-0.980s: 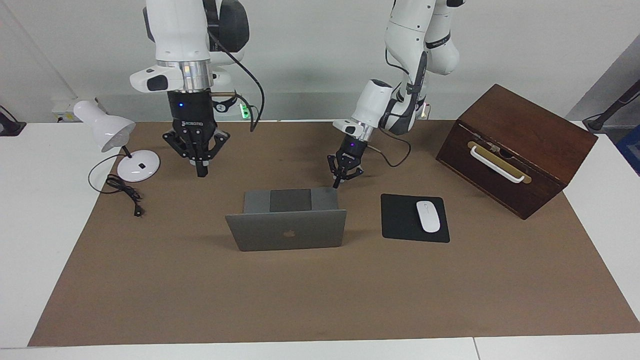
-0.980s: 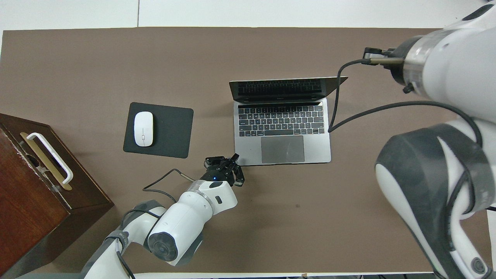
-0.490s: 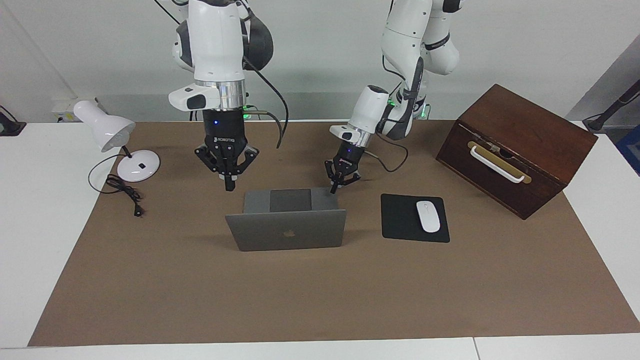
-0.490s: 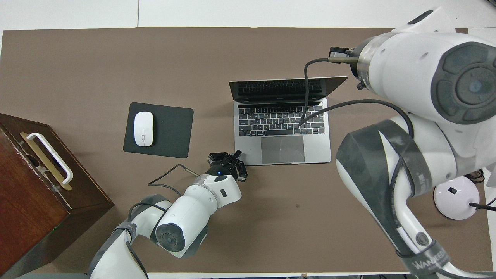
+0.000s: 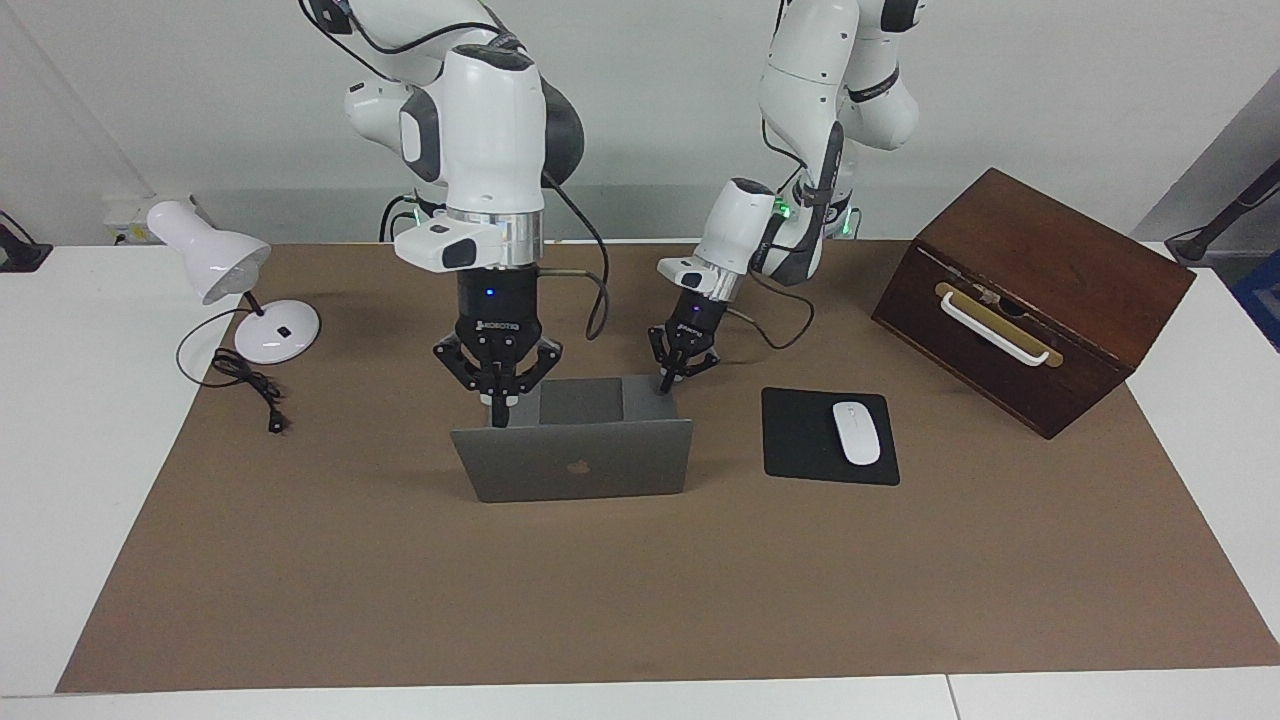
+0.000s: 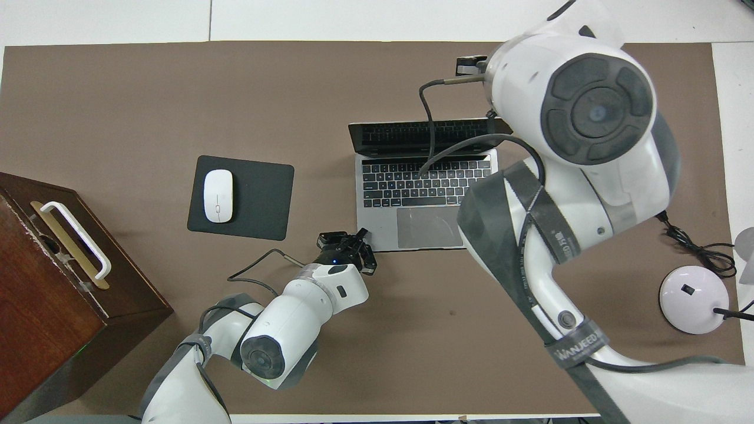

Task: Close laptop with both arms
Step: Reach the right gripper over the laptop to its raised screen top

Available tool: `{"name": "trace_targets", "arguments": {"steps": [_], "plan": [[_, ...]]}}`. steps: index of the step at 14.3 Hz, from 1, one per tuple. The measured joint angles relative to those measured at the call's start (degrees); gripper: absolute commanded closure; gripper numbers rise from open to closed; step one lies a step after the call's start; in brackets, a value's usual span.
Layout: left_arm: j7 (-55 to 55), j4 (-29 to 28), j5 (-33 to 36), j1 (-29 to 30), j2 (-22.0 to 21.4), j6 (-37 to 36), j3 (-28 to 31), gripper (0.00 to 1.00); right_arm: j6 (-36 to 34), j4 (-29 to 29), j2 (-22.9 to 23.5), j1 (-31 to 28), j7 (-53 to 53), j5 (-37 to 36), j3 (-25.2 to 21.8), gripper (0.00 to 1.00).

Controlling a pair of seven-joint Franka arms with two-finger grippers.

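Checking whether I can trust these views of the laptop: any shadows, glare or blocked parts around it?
Facing view: soft shadow on the mat beside the laptop, no glare, lid back sharp. Overhead view: the right arm's bulk covers one screen corner and hides most of the right gripper; the left gripper shows clearly at the base's corner.

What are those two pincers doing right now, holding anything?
Left pincer: shut, holding nothing, tip at the corner of the laptop base.
Right pincer: shut, holding nothing, over the top edge of the laptop's lid.
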Motion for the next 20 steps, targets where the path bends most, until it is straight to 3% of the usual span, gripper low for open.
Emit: {"name": "trace_targets", "arguments": {"steps": [12,20], "plan": [[0.28,0.01,0.00,-0.35,0.18,0.13,-0.04,1.00,5.66,4.10,6.11,2.36,-0.01,-1.22,-0.07,1.00],[1.80,0.01,0.08,-0.97,0.21,0.19,0.02,1.00,6.45,5.01,7.76,0.49,-1.08,3.05,-0.11,1.00]]}}
